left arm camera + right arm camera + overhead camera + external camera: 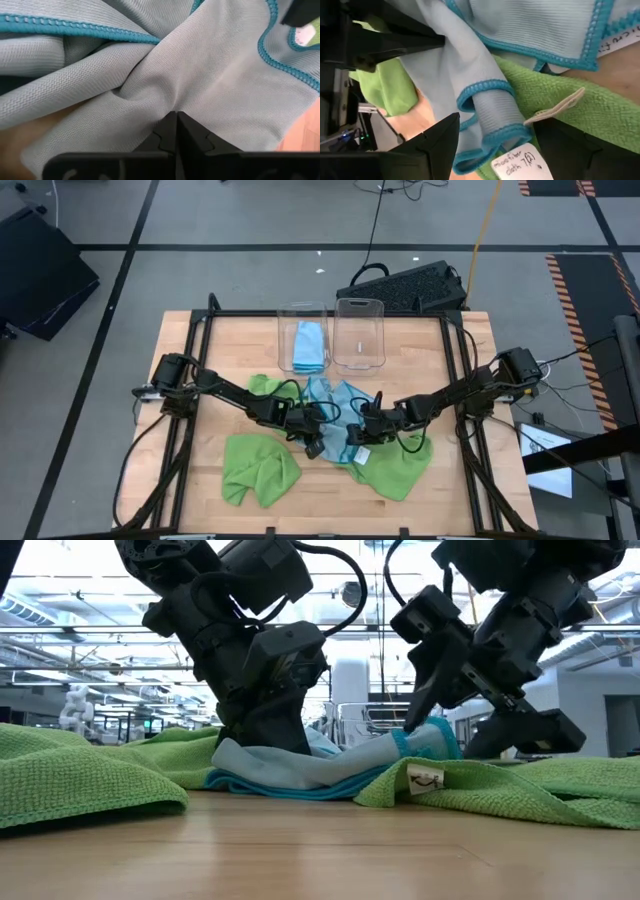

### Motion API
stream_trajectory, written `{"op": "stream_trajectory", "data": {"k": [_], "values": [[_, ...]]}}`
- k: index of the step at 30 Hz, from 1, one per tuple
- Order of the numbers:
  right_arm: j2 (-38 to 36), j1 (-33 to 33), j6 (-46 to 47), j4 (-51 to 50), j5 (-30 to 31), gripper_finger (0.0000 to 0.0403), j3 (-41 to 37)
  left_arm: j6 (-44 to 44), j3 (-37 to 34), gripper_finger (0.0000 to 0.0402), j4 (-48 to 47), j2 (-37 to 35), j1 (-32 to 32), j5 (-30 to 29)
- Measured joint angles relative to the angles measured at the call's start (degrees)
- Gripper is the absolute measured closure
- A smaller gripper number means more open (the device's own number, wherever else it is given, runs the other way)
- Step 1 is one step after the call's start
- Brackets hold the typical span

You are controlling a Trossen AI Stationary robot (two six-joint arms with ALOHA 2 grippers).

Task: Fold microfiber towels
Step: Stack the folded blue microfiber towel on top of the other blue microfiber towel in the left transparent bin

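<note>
You have the light blue towel [335, 405] crumpled at the middle of the table [250, 340], between lime green towels [258, 468] — it is soft, light and limp, so take it by the stitched edge or a corner. The left gripper [176, 131] is pinched closed on a fold of it. The right gripper [495, 145] stands wide — a rolled blue corner lies between its jaws, not yet clamped.

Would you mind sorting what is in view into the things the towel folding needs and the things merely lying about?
Part of the job:
- light blue towel, pinched by the shut left gripper; the open right gripper straddles its edge
- green towels on the table
- folded blue towel in the left clear bin

Lying about:
- black case with a handle
- empty clear bin
</note>
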Motion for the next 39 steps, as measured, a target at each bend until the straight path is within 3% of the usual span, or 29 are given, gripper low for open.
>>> {"op": "stream_trajectory", "data": {"k": [4,10,16,30,39], "values": [[1.09,0.66,0.45,0.61,-2.33,0.0154,0.01,-0.19,0.00,0.0398,0.02,0.00,-0.01,-0.15],[1.08,0.72,-0.22,0.74,-3.09,0.0154,0.02,-1.09,0.00,0.0381,0.04,0.00,-0.02,-0.22],[0.96,1.73,-2.40,-0.53,-8.66,0.0154,0.02,-1.46,0.00,0.0393,-0.01,0.00,-0.02,-0.22],[-1.07,9.24,-0.82,-7.81,-5.67,0.0154,-0.53,-0.68,0.02,0.0391,-0.01,0.00,-0.02,-1.73],[-3.19,11.75,2.71,-5.74,-7.94,0.0154,-5.31,-1.05,0.04,0.0383,0.16,0.04,-0.02,-1.52]]}}
